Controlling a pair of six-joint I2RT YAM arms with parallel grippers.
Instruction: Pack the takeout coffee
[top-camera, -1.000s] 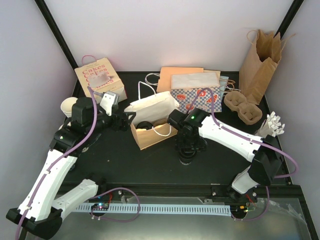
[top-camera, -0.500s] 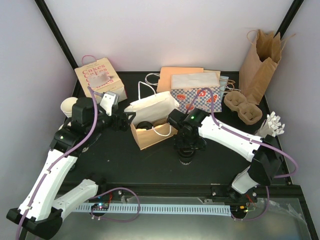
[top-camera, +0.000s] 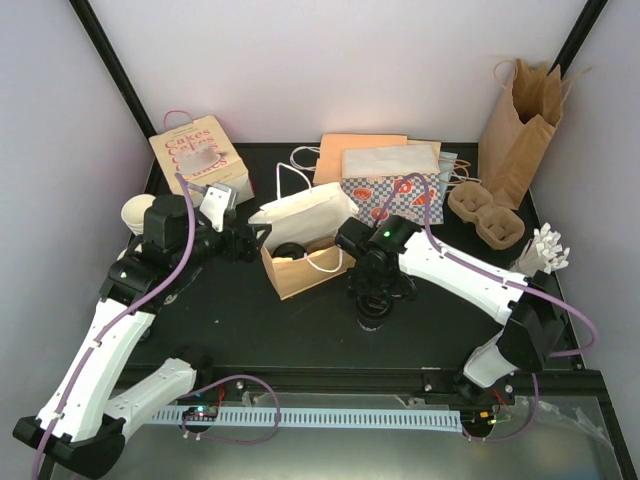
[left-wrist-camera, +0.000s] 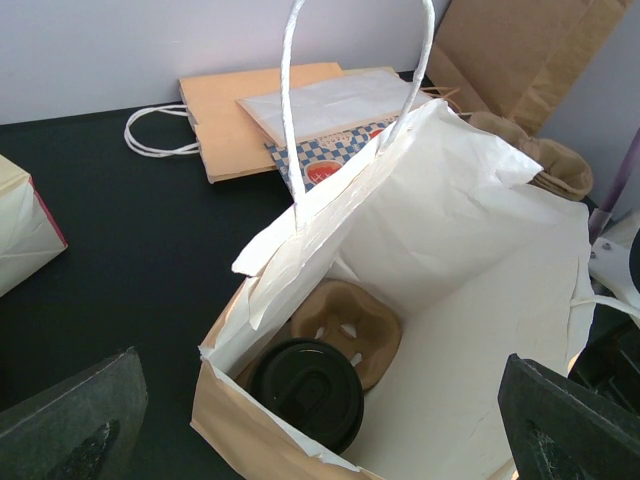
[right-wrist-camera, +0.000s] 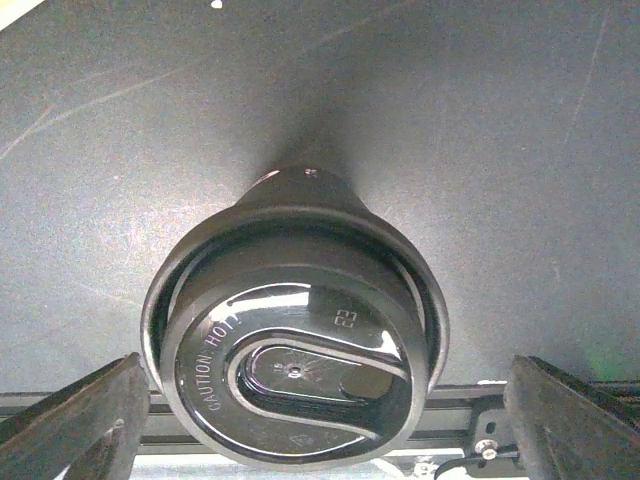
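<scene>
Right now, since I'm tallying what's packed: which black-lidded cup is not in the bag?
The cup standing on the table between the open right fingers; the other cup sits inside the white bag.

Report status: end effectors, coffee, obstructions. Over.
Left end effector open at white bag mouth. Right end effector open above lidded coffee, upright on table. One lidded cup in bag. No obstruction seen.

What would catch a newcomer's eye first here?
The black lid of a takeout coffee fills the right wrist view, the cup standing on the table between the right gripper's open fingers. At the table's centre a white paper bag gapes toward the left gripper, a second black-lidded cup and a cardboard carrier inside.
</scene>
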